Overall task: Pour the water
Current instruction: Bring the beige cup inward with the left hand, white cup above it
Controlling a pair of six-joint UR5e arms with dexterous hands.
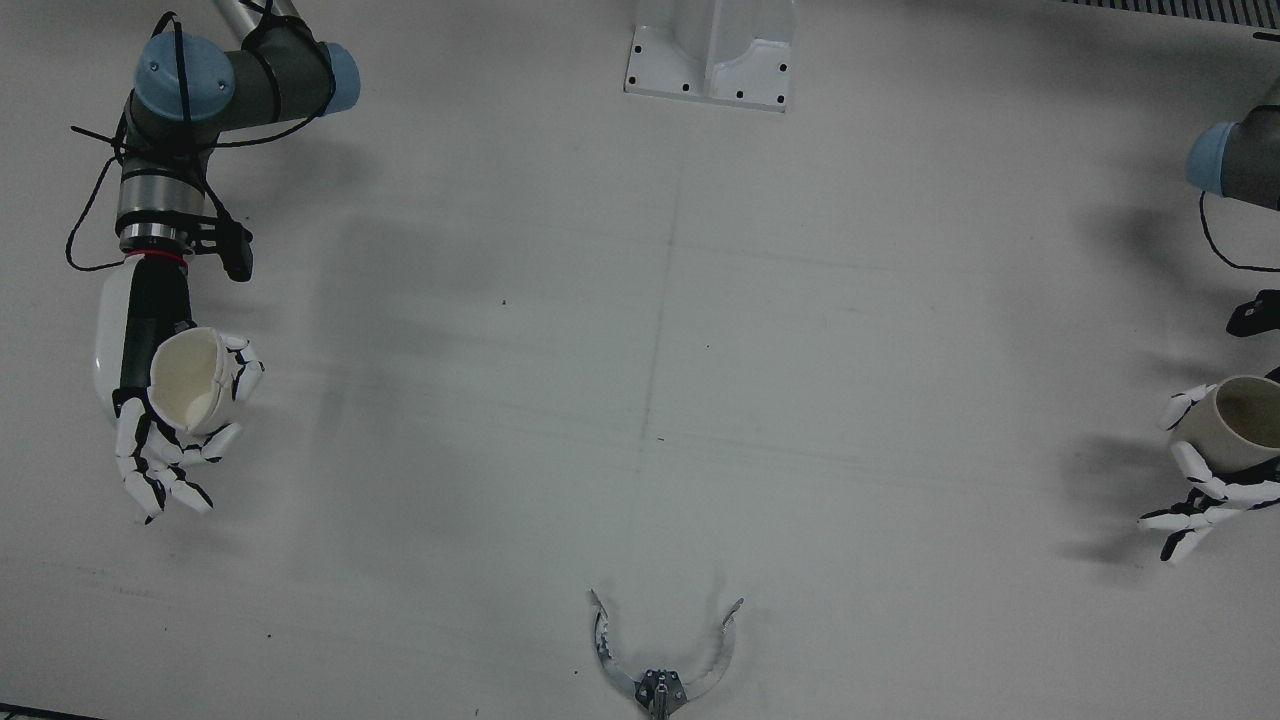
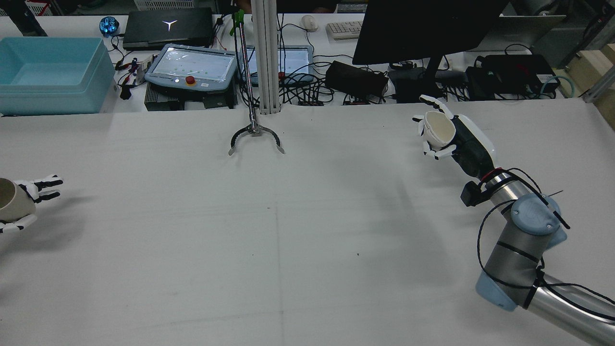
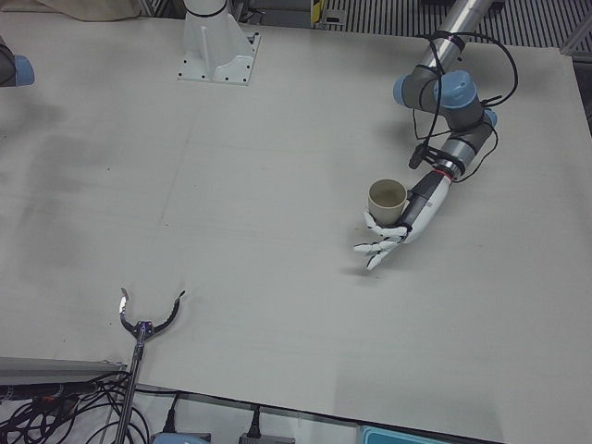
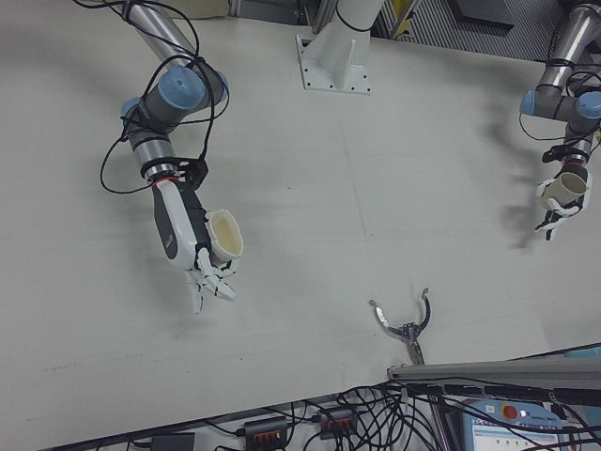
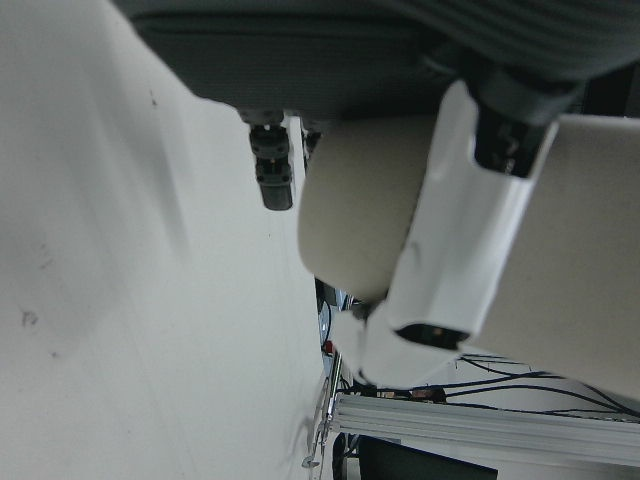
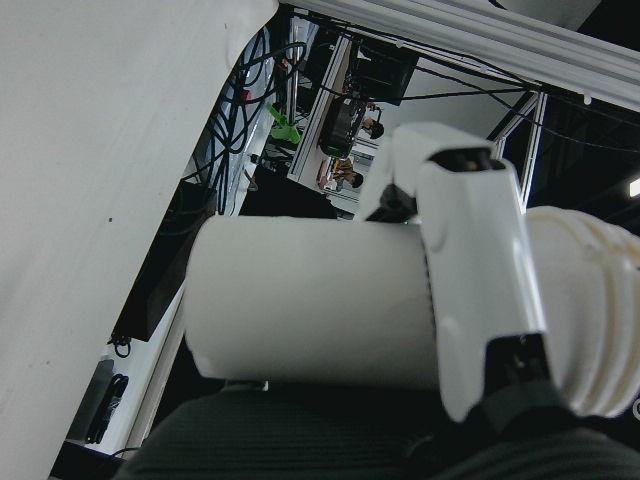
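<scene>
Right hand [image 1: 175, 420]: at the left edge of the front view, fingers wrapped round a white cup [image 1: 188, 380]. The cup is held clear of the table [image 1: 640, 400], tilted, its mouth facing the camera; the interior appears pale, and no contents can be made out. In the rear view the same hand [image 2: 439, 137] sits at the upper right with its cup [image 2: 439, 129] tipped toward the table's far edge.

Left hand [image 1: 1205, 480]: at the right edge of the front view, fingers closed round a beige cup [image 1: 1245, 420]. In the left-front view this cup [image 3: 387, 199] stands near upright in the hand [image 3: 388, 236], right of centre; whether it holds liquid cannot be determined.

The two cups are well apart, at opposite sides of the table.

A curved metal claw tool [image 1: 662, 665] lies at the bottom centre of the front view, between the hands and touching neither.
</scene>
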